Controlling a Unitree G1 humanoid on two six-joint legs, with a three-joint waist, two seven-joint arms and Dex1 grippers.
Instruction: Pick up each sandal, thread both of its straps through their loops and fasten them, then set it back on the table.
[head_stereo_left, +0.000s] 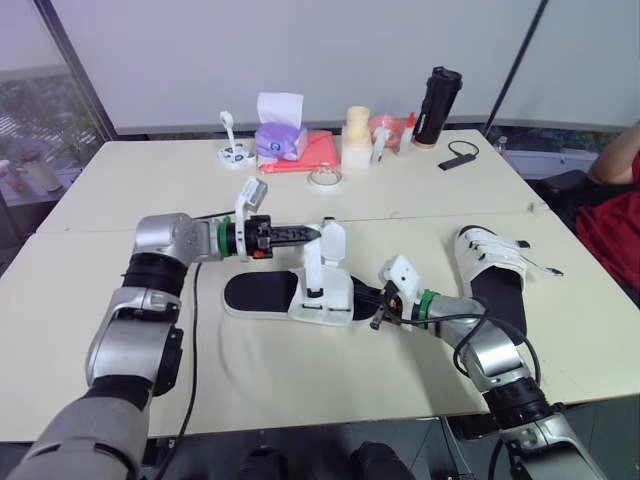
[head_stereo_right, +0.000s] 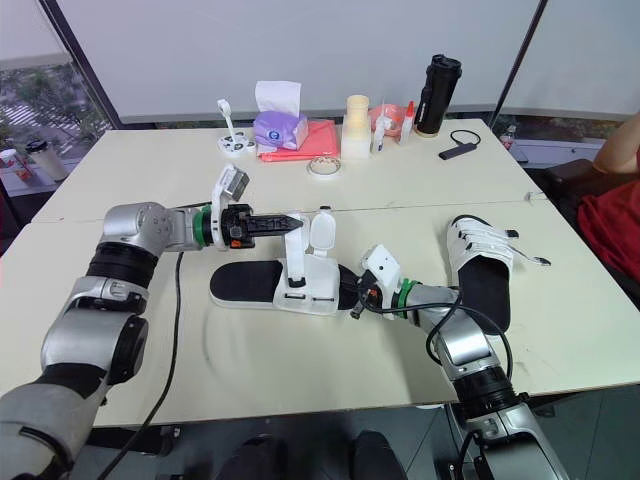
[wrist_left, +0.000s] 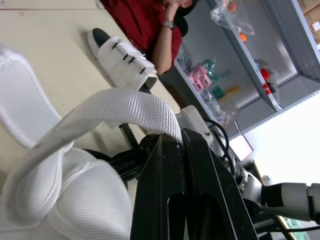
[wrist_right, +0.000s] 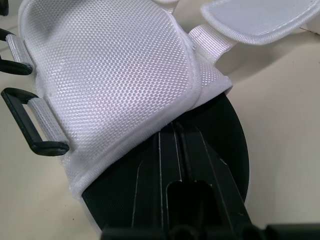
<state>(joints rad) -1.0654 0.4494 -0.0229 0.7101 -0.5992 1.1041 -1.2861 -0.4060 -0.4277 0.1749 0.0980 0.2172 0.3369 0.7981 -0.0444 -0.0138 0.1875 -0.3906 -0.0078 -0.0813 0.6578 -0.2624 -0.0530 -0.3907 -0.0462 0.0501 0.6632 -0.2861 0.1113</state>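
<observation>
A white sandal with a black sole (head_stereo_left: 262, 296) lies in the middle of the near table. My left gripper (head_stereo_left: 312, 232) is shut on one of its white straps (wrist_left: 125, 107), holding the strap up and over the sandal's upper. My right gripper (head_stereo_left: 374, 304) is shut on nothing, resting on the black sole at the sandal's right end, under the white mesh upper (wrist_right: 115, 75). Two black loops (wrist_right: 30, 120) stick out of that upper, with nothing through them. A second sandal (head_stereo_left: 492, 262) lies to the right with its straps unfastened.
At the back of the table stand a purple tissue box (head_stereo_left: 280, 140), a red cloth (head_stereo_left: 322, 152), a tape roll (head_stereo_left: 323, 177), cups (head_stereo_left: 357, 135) and a black bottle (head_stereo_left: 437, 105). A person's red sleeve (head_stereo_left: 615, 225) is at the right edge. A black cable (head_stereo_left: 193, 330) crosses the near table.
</observation>
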